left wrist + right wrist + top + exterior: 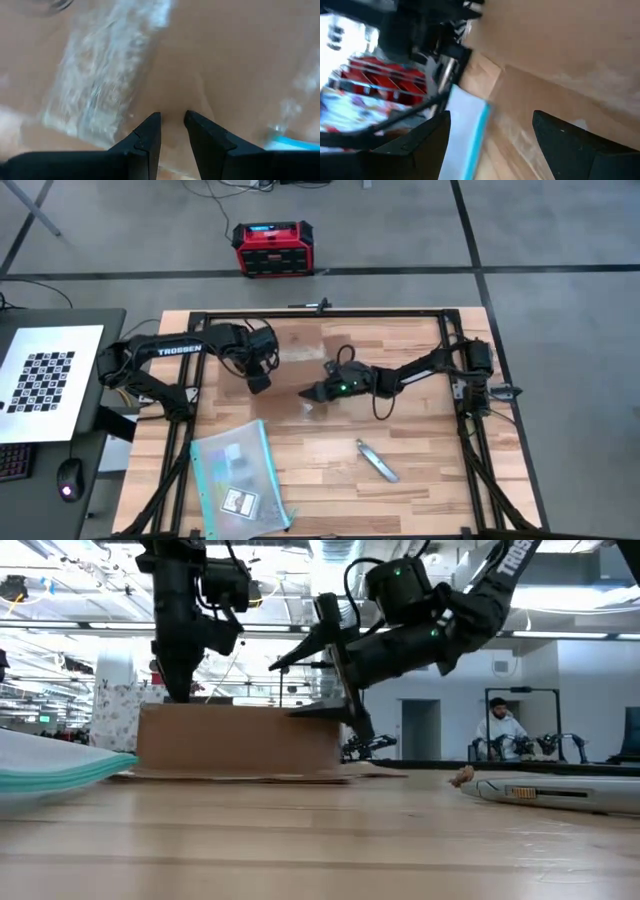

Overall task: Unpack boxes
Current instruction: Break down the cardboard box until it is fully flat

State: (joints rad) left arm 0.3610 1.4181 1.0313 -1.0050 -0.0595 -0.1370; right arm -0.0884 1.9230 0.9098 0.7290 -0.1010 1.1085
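Note:
The brown cardboard box [295,370] [240,740] rests flat on the table, at its middle toward the far side. A shiny tape strip [100,85] runs across its top. My left gripper [260,382] [172,120] points down at the left part of the box's top, its fingers a narrow gap apart, with cardboard showing in the gap. My right gripper [313,392] [325,680] [490,145] comes in nearly level from the table's right. It stands wide open at the box's right near corner, with nothing between its fingers. My left gripper has its fingertips [150,125] on or just above the box's top [175,95], beside the tape strip. They come from above, pointing down. I cannot tell whether they touch or pinch the cardboard.
A clear teal-edged pouch [235,475] [50,768] lies at the near left. A silver cutter [377,461] [540,790] lies at the near right. A red and black case [272,248] stands on the floor beyond the table. A person [497,730] is in the room behind.

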